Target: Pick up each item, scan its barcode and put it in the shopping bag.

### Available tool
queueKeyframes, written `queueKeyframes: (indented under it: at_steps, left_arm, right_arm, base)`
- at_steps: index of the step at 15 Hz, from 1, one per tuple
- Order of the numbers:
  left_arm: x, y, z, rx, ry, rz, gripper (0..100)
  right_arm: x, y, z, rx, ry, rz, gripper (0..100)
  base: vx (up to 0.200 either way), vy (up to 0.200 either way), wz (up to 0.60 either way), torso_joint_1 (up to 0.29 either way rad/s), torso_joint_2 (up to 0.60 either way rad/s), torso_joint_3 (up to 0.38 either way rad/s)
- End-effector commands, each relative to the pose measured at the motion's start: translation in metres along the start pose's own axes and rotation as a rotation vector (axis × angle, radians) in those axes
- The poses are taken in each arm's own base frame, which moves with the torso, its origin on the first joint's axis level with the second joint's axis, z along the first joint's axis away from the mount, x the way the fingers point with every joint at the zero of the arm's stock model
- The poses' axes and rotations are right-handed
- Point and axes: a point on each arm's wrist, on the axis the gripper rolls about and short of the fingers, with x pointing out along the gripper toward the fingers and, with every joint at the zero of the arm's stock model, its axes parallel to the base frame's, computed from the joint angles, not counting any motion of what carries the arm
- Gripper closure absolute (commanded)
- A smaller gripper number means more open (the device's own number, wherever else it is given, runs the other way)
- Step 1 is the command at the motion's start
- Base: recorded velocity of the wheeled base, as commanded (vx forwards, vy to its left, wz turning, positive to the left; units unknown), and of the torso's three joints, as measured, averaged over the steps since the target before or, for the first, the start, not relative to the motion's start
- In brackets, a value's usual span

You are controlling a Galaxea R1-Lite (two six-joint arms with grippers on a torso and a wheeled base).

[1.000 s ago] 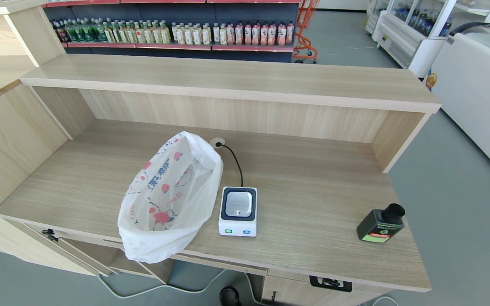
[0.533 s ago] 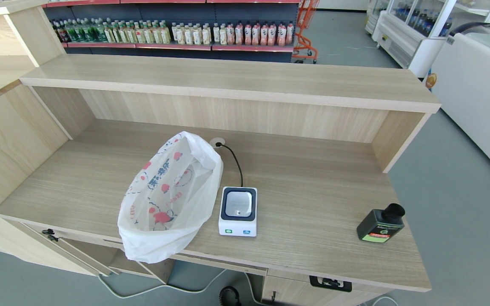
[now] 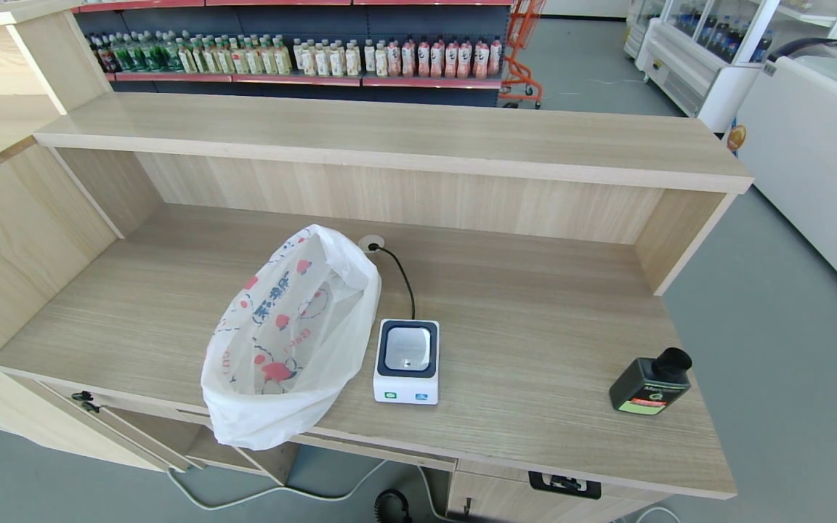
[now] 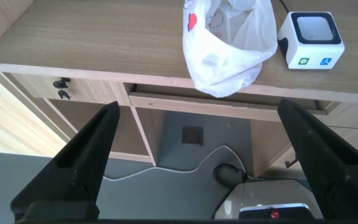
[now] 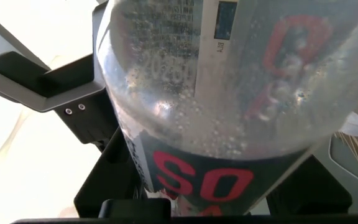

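At a light wooden checkout counter (image 3: pixel 535 319), the right gripper (image 5: pixel 210 193) grips a clear plastic bottle (image 5: pixel 229 81) of fizzy liquid with red lettering on its label. The dark jaw parts sit against its lower body on either side. The bottle is held close up against the wrist camera, its printed panel facing the lens.

The job now appears to be the scan. To do it well, the bottle needs to come over the white box-shaped scanner (image 3: pixel 407 361) with a dark glass window, which sits near the counter's front edge just right of the bag. The barcode side should be turned squarely down to the glass and held steady a moment before it moves on. The grip must stay firm, as the smooth round wall could twist.

The white plastic shopping bag (image 3: pixel 288 341) with red and blue print slumps over the counter's near edge, its mouth open upward, so the drop should be made well inside the rim.

The left gripper (image 4: pixel 197 106) hangs higher than the counter top and in front of the counter, its two dark fingers (image 4: pixel 79 162) spread wide, holding and touching nothing.

A dark squat bottle (image 3: pixel 649 383) with a black cap and a green label waits at the counter's near right corner, well apart from the scanner. A black cable (image 3: pixel 400 280) runs from the scanner to a far grommet.
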Motion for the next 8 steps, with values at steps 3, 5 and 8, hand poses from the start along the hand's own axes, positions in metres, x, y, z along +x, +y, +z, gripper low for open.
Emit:
queueKeyframes:
  at_steps: [3,5,8]
  left_arm:
    - [0.0,0.0,0.0,0.0,0.0,0.0,0]
    - [0.0,0.0,0.0,0.0,0.0,0.0,0]
    - [0.0,0.0,0.0,0.0,0.0,0.0,0]
  right_arm:
    - [-0.003,0.002,-0.001,-0.005,-0.003,-0.018,100]
    - [-0.005,0.004,-0.001,-0.018,-0.006,-0.037,100]
    - [-0.009,-0.015,-0.02,-0.184,0.038,-0.306,100]
  base:
    - [0.0,0.0,0.0,0.0,0.0,0.0]
    - [0.0,0.0,0.0,0.0,0.0,0.0]
    - [0.0,0.0,0.0,0.0,0.0,0.0]
